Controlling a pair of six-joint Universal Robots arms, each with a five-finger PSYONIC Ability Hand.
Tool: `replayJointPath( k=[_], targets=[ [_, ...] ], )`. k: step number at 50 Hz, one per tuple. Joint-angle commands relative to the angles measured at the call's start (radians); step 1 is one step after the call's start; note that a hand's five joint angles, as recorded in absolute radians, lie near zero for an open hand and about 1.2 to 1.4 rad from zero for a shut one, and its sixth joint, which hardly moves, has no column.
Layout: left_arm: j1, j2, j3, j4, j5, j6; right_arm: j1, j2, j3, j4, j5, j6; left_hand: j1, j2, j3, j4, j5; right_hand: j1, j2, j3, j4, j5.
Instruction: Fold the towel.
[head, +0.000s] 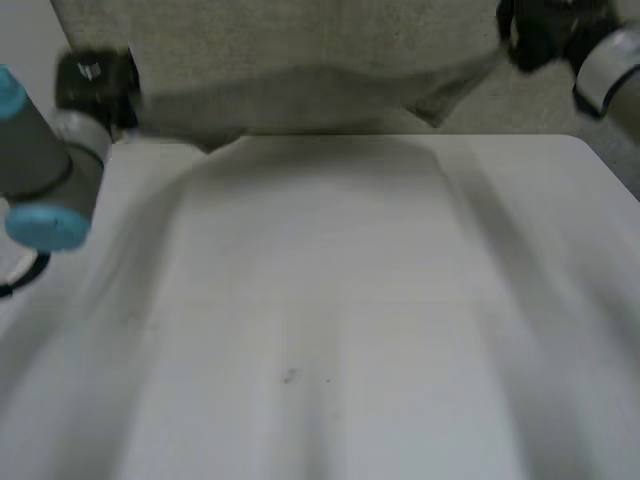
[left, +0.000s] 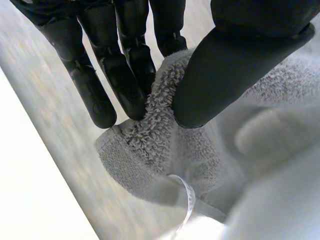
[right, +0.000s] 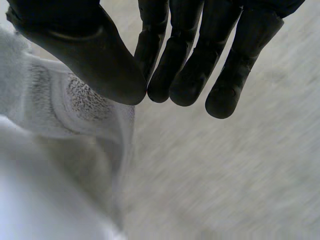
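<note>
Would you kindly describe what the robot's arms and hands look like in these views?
Both arms are thick grey tubes; the left arm has a rounded light-blue cap at its joint, and the right arm shows a pale grey band. The left hand and right hand are matte black, with rounded fingertips and a broad, smooth thumb.

Light is soft, dim and even. On the white table (head: 320, 300) a broad, pale shadow spreads beneath the towel (head: 300, 60) hanging at upper centre.
</note>
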Motion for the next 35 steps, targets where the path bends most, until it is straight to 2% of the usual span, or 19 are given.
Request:
replayJointPath(
  k=[1, 5, 12, 28, 30, 33, 35],
  targets=[
    [0.004, -0.085, -0.227, 0.174, 0.108, 0.016, -0.009, 0.057, 0.254, -0.058, -0.046, -0.113, 0.197, 0.178, 0.179, 0.176, 0.198, 0.045, 0.065, 0.057, 0.058, 0.062],
    [0.004, -0.121, -0.288, 0.226, 0.128, 0.075, -0.009, 0.099, 0.344, -0.082, -0.027, -0.23, 0.197, 0.178, 0.179, 0.176, 0.198, 0.045, 0.065, 0.057, 0.058, 0.062],
    [0.02, -0.089, -0.344, 0.225, 0.128, 0.152, -0.032, 0.067, 0.389, -0.068, -0.025, -0.256, 0.197, 0.178, 0.179, 0.176, 0.198, 0.045, 0.065, 0.057, 0.058, 0.062],
    [0.057, 0.224, -0.637, 0.226, 0.135, 0.168, -0.164, -0.295, 0.726, -0.038, -0.027, -0.267, 0.197, 0.178, 0.179, 0.176, 0.198, 0.045, 0.065, 0.057, 0.058, 0.062],
    [0.062, 0.295, -0.712, 0.226, 0.135, 0.168, -0.217, -0.368, 0.797, 0.011, -0.049, -0.274, 0.197, 0.178, 0.179, 0.176, 0.198, 0.045, 0.065, 0.057, 0.058, 0.062],
    [0.062, 0.327, -0.749, 0.225, 0.135, 0.169, -0.247, -0.396, 0.829, 0.038, -0.059, -0.28, 0.197, 0.178, 0.179, 0.176, 0.198, 0.045, 0.065, 0.057, 0.058, 0.062],
    [0.059, 0.393, -0.819, 0.225, 0.137, 0.172, -0.302, -0.44, 0.892, 0.077, -0.1, -0.329, 0.197, 0.178, 0.179, 0.176, 0.198, 0.045, 0.065, 0.057, 0.058, 0.062]
  ],
)
